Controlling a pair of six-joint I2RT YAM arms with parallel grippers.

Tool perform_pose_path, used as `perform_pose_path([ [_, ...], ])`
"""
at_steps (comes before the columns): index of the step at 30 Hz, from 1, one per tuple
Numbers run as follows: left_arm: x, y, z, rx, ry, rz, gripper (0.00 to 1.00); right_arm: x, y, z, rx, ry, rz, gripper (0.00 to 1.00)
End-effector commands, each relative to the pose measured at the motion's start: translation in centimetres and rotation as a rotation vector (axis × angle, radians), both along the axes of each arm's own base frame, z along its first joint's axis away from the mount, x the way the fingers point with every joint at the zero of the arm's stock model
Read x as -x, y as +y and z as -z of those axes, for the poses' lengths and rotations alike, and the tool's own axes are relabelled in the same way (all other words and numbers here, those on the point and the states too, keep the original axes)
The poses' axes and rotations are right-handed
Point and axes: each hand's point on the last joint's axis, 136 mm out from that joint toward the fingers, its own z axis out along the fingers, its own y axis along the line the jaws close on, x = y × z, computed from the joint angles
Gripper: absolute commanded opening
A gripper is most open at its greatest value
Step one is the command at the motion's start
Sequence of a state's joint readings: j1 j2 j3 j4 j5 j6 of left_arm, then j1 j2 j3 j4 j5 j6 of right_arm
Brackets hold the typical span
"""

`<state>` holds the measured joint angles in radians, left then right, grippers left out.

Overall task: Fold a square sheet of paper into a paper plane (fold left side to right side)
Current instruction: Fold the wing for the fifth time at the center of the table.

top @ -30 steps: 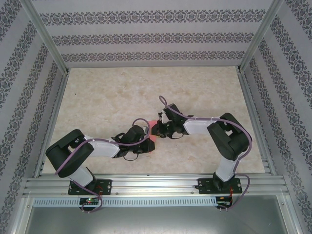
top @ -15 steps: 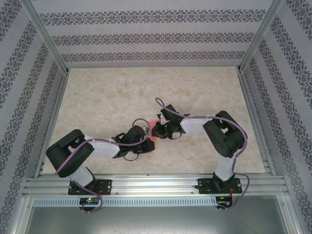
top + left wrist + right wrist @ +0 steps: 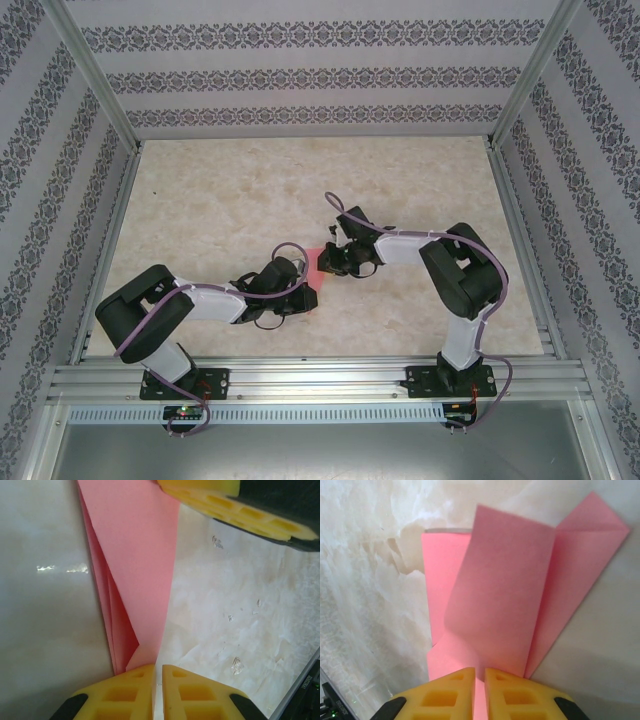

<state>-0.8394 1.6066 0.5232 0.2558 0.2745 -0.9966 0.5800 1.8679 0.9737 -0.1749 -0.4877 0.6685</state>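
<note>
The square sheet of paper [image 3: 321,261] is pink-red and folded into several layers, lying on the table between my two grippers. In the left wrist view the sheet of paper [image 3: 135,555] is a long narrow fold whose pointed end runs into my left gripper [image 3: 158,667], which is shut on it. The right wrist view has a flap of the sheet of paper [image 3: 505,605] curling up off the lower layers, and my right gripper [image 3: 480,670] is barely open at its near edge. From above, the left gripper [image 3: 304,291] and the right gripper [image 3: 328,264] sit close together.
The pale marbled table [image 3: 220,200] is boxed in by patterned walls [image 3: 300,70] and aluminium rails [image 3: 300,375]. One yellow finger of the right gripper [image 3: 240,510] crosses the top of the left wrist view. Purple cables loop over both arms.
The right gripper shifted slightly left, then back up and right, carrying the paper flap with it. The left gripper has barely moved.
</note>
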Motion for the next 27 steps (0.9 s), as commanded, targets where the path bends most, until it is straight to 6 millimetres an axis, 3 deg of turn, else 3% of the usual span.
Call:
perform_pose_path([
  [1,4.4,2.5,5.4,-0.175,0.17,0.045,0.14,-2.9,-1.7,0.6,0.058,-0.062,0.047,0.15],
  [12,4.3,2.4,5.3,-0.171,0.169,0.047,0.13,-5.7,-2.5,0.3,0.071,-0.087,0.081,0.16],
  [21,4.4,2.4,5.1,-0.166,0.164,0.049,0.13,-7.7,-4.3,1.3,0.126,-0.093,0.109,0.17],
  [27,4.3,2.2,5.0,-0.164,0.159,0.05,0.13,-9.6,-5.5,0.7,0.137,-0.115,0.126,0.18],
])
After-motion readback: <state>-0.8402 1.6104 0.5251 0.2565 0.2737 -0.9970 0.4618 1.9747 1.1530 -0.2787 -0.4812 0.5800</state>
